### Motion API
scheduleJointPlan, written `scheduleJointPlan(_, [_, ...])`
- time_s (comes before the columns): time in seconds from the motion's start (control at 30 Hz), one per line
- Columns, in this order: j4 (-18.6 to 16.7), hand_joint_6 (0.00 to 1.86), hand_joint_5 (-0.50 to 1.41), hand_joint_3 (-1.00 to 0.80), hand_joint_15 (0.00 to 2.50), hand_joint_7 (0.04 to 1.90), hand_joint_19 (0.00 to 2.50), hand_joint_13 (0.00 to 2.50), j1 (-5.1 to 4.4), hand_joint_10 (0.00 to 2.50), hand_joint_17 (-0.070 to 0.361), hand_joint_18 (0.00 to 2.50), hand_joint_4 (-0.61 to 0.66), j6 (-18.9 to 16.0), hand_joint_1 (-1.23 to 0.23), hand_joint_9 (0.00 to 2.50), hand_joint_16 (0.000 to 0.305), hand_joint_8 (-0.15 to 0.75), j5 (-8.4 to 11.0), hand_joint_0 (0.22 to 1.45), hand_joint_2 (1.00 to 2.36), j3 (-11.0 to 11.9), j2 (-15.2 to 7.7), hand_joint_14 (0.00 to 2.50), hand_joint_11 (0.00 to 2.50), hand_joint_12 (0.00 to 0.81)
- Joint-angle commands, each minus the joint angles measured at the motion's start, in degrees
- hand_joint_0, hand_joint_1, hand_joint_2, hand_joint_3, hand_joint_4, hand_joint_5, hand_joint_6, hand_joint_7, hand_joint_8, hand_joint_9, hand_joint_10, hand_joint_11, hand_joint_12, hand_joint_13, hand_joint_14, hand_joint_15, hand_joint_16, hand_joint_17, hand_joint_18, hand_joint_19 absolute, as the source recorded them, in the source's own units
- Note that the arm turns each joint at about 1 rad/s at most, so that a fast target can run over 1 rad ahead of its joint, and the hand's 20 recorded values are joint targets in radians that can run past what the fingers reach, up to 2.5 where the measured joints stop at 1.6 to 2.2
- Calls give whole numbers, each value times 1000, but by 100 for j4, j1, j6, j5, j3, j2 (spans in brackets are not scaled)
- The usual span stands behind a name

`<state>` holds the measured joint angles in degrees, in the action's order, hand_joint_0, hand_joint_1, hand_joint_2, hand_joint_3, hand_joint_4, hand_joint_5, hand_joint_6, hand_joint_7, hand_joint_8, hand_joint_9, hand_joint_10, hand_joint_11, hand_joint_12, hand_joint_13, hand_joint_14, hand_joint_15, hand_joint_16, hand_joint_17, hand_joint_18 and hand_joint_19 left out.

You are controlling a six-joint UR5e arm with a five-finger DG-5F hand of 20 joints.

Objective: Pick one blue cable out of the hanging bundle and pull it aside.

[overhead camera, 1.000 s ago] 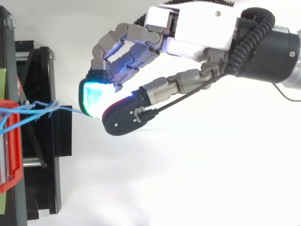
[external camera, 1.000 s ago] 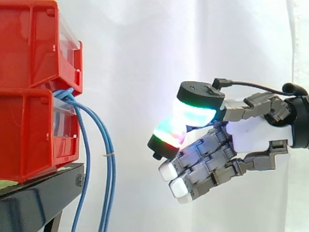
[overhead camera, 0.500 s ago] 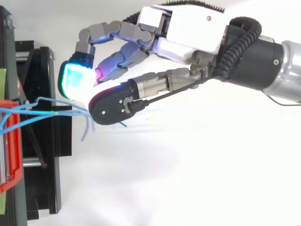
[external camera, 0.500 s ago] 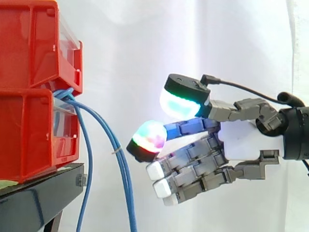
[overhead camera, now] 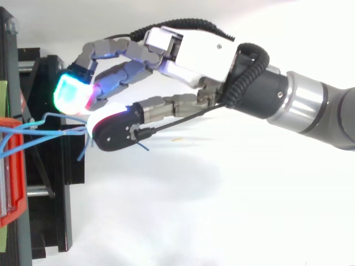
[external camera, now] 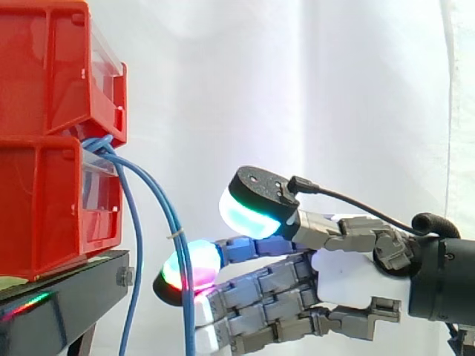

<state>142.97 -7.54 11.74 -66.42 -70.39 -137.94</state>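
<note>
1. Several blue cables (external camera: 136, 245) hang from the red bins (external camera: 52, 200), just beyond the fingertips (external camera: 187, 268). Two strands tied together run down across the lowest glowing pad, and another hangs farther from the hand (external camera: 349, 278).
2. Fingers reach out almost straight with the thumb (external camera: 252, 208) raised well above them, so the hand is spread and pinches nothing.
3. A clean grasp probably means closing the thumb onto one of those strands against the finger pad. The hand should then draw back toward its wrist side slowly, so that no neighbouring cable comes along.
4. Whether the strands lie inside the gap or merely in front of the pad is unclear. From above, the thumb covers that spot. The cables' lower ends are cut off.
</note>
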Motion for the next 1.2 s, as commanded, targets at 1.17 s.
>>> scheduleJointPlan(1.17, [117, 500, -59, -437, 402, 1314, 340, 792, -160, 14, 104, 546, 192, -761, -606, 886, 46, 266, -11, 543, 1006, 403, -295, 18, 380, 311])
